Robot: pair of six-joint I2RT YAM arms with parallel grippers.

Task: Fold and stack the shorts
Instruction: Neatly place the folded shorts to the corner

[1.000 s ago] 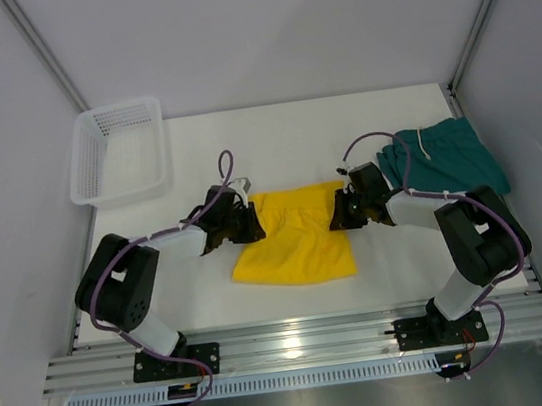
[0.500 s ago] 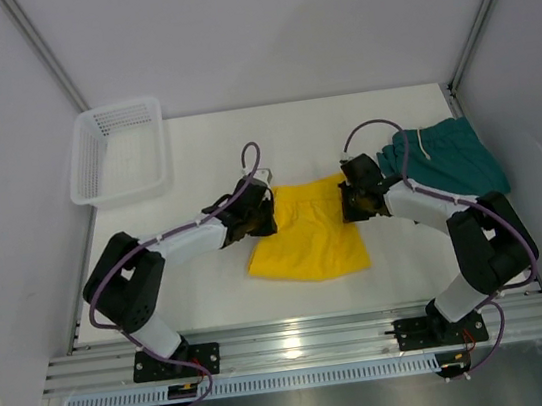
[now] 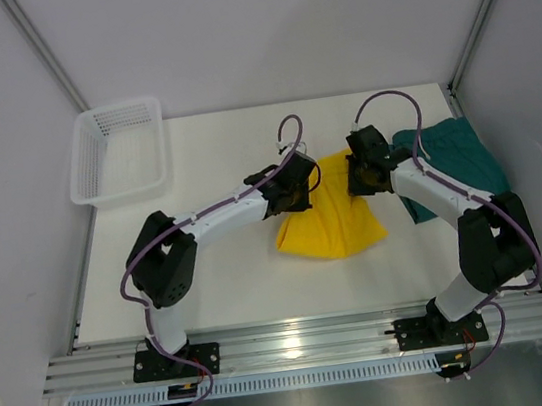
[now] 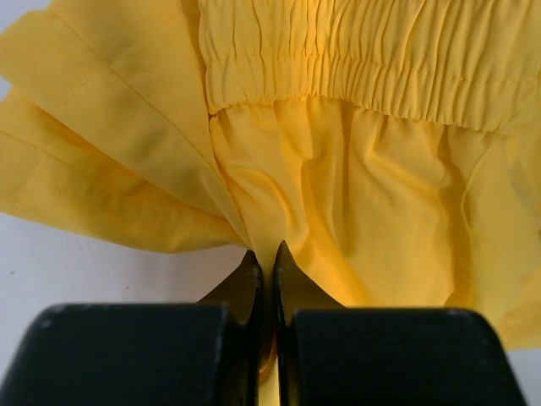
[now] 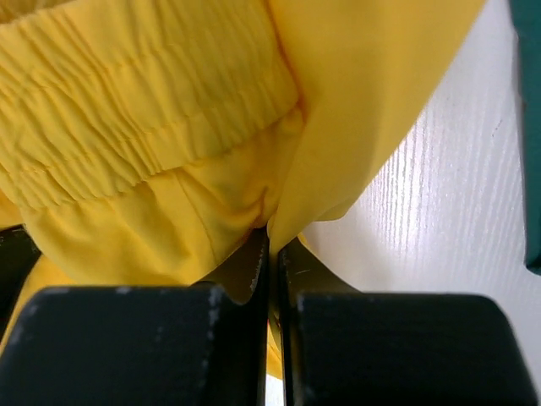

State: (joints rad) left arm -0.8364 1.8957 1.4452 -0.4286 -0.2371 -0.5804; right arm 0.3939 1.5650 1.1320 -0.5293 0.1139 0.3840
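Observation:
The yellow shorts (image 3: 332, 220) hang bunched between both grippers near the table's middle, their lower part trailing toward the front. My left gripper (image 3: 301, 187) is shut on the left side below the waistband; yellow cloth (image 4: 338, 194) is pinched between its fingers (image 4: 250, 279). My right gripper (image 3: 360, 178) is shut on the right side below the waistband, and the elastic waistband (image 5: 144, 118) fills its wrist view above its fingers (image 5: 292, 266). The dark teal-green shorts (image 3: 453, 165) with a white drawstring lie at the right, partly behind the right arm.
A white mesh basket (image 3: 118, 152) stands at the back left corner. A metal rail (image 3: 301, 345) runs along the near edge, with both arm bases on it. Grey walls close the sides and back.
Both grippers closed on the yellow shorts' sides below the waistband and carried them toward the back and right. The cloth went from lying flat to being lifted and bunched.

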